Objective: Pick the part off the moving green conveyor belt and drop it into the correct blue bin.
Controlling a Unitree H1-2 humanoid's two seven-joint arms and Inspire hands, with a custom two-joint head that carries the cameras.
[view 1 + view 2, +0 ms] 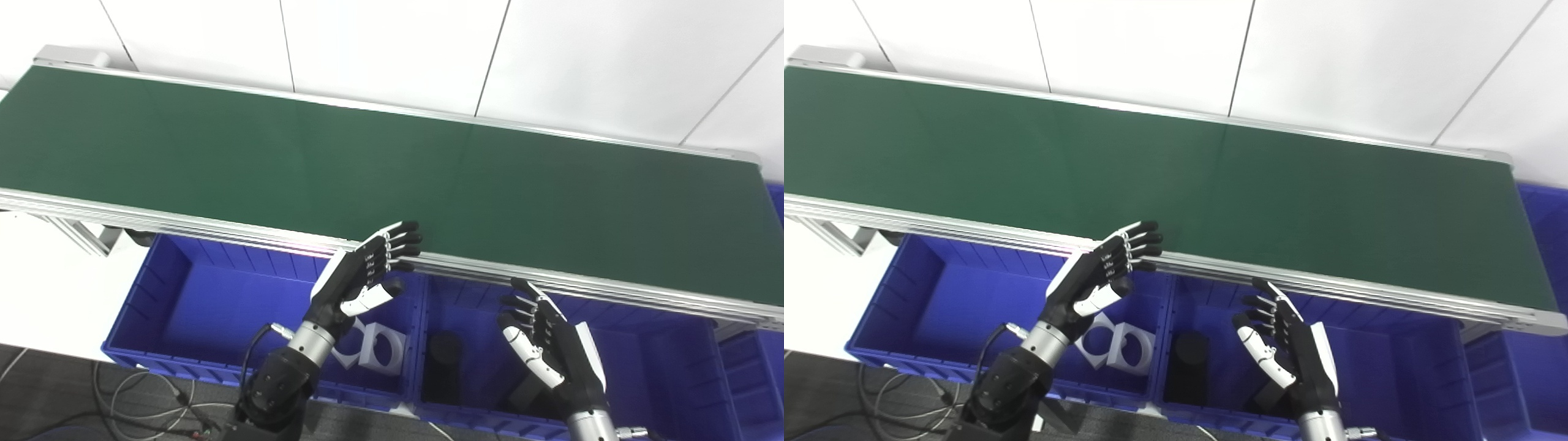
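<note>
Currently no part shows on the green conveyor belt [392,177], so the step is to wait well. Both the left hand [361,272] and the right hand [545,340] are spread and hold nothing, hovering over the blue bins near the belt's front rail. White parts [373,346] lie in the left bin [184,288], black parts [444,364] in the middle bin [643,343]. I would keep the fingers apart and low, ready for the belt.

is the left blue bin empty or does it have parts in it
Not empty. The left blue plastic bin holds white square parts with round holes near its right end, beside the open left hand; the rest of its floor is bare.
</note>
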